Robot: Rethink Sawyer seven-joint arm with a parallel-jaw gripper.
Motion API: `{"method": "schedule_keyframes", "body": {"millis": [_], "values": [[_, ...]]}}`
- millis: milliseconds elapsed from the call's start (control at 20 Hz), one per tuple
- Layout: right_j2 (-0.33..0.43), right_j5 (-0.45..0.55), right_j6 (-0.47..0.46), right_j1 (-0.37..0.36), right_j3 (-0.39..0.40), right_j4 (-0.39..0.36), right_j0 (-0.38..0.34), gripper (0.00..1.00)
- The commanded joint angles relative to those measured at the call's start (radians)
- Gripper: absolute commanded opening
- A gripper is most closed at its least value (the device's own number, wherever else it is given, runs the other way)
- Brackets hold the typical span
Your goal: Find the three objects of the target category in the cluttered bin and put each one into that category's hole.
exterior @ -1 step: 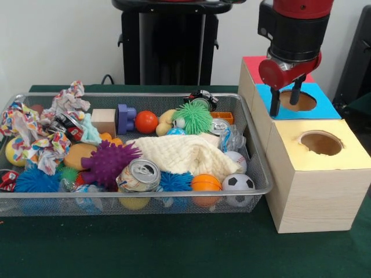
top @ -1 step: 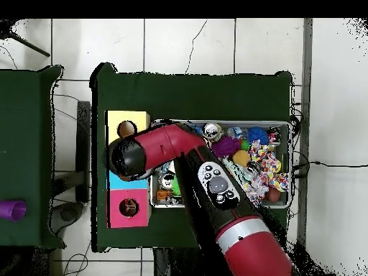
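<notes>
From the front, the gripper hangs over the blue-topped box, its two dark fingers parted with nothing visible between them, tips at the rim of that box's round hole; so the pincer is released and empty. Beside it stands the yellow-topped box nearer the camera and a red-topped box behind. The wire bin to the side is packed: a crushed drinks can at the near wall, another can near the far corner, a soccer ball, an orange ball, a red ball, spiky purple and green toys, and a cream cloth across the middle. Which category is sought the pictures do not settle. If it is the cans, I judge them light, thin-walled and easily dented, best taken across the body; the balls would be smooth and apt to roll from a pinch, so grip at the widest part; the spiky toys are soft and forgiving anywhere. From overhead, the arm crosses the bin and its wrist covers the middle box, hiding the fingers; the yellow box and the red box lie either side
</notes>
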Motion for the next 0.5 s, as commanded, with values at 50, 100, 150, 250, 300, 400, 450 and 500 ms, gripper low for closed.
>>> {"method": "schedule_keyframes", "body": {"millis": [50,100,150,250,300,400,450,500], "values": [[0.085,0.081,-0.449,0.129,-0.176,-0.14,-0.106,1.0],[0.094,0.085,-0.459,0.144,-0.186,-0.146,-0.114,1.0],[0.102,0.084,-0.465,0.158,-0.191,-0.15,-0.123,1.0],[0.112,0.094,-0.474,0.186,-0.206,-0.155,-0.135,1.0],[0.12,0.097,-0.479,0.198,-0.211,-0.158,-0.142,1.0],[0.129,0.099,-0.474,0.208,-0.207,-0.159,-0.156,1.0],[0.133,0.099,-0.469,0.209,-0.202,-0.16,-0.163,1.0],[0.139,0.088,-0.459,0.2,-0.185,-0.16,-0.173,1.0]]}}
